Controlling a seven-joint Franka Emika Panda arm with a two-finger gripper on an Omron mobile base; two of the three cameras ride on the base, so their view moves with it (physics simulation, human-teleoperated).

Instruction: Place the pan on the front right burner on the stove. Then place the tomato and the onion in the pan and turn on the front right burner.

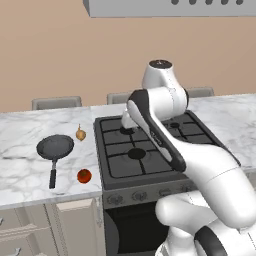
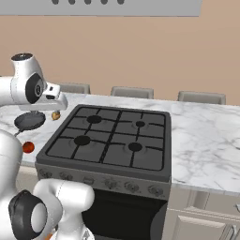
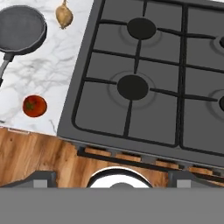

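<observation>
Hand view looks down along the gripper [image 3: 112,177], whose jaws stand wide apart and hold nothing, with only the very tips of the fingers showing. Well ahead of the jaws and off to their left, the pan [image 3: 21,29] lies on the marble counter [image 3: 52,70] beside the stove [image 3: 144,87], its black handle [image 3: 3,65] running back toward the near edge. The onion [image 3: 64,15] sits just to the right of the pan, and the tomato [image 3: 34,106] lies nearer the jaws, apart from both. The front right burner [image 2: 135,146] is bare. The pan looks rigid and probably fairly heavy toward its bowl, so a grip on the long handle close to the bowl should limit tipping; the handle is narrow and fits between the jaws easily. From here its exact angle is hard to judge.
</observation>
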